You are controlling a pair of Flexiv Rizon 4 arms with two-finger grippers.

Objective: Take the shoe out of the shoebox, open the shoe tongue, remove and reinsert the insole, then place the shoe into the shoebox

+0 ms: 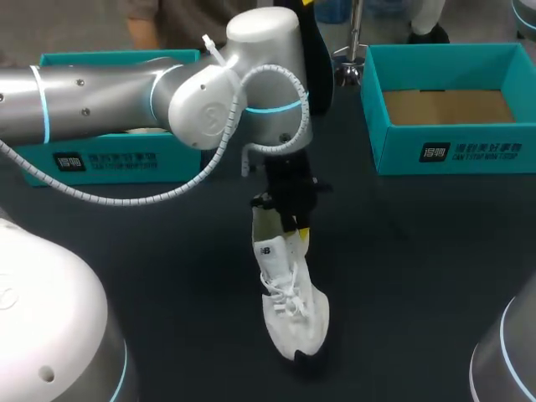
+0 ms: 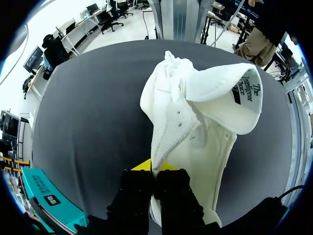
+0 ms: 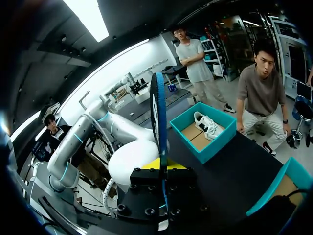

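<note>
A white shoe (image 1: pixel 293 306) hangs tilted over the middle of the dark table, toe down at the table top. My left gripper (image 1: pixel 291 224) is shut on its heel-side collar. In the left wrist view the gripper (image 2: pixel 155 171) pinches the collar edge of the shoe (image 2: pixel 190 147), and the tongue (image 2: pixel 227 95) is folded outward. My right gripper (image 3: pixel 160 169) is raised off the table and shut on a thin dark-blue insole (image 3: pixel 159 112), which stands upright and edge-on between its fingers. Only the yellow fingertip of the right gripper shows at the top edge of the head view.
A teal shoebox (image 1: pixel 452 109) with a bare cardboard floor stands at the back right. Another teal shoebox (image 1: pixel 100 155) sits at the back left behind my left arm; the right wrist view shows a second white shoe (image 3: pixel 208 125) inside it.
</note>
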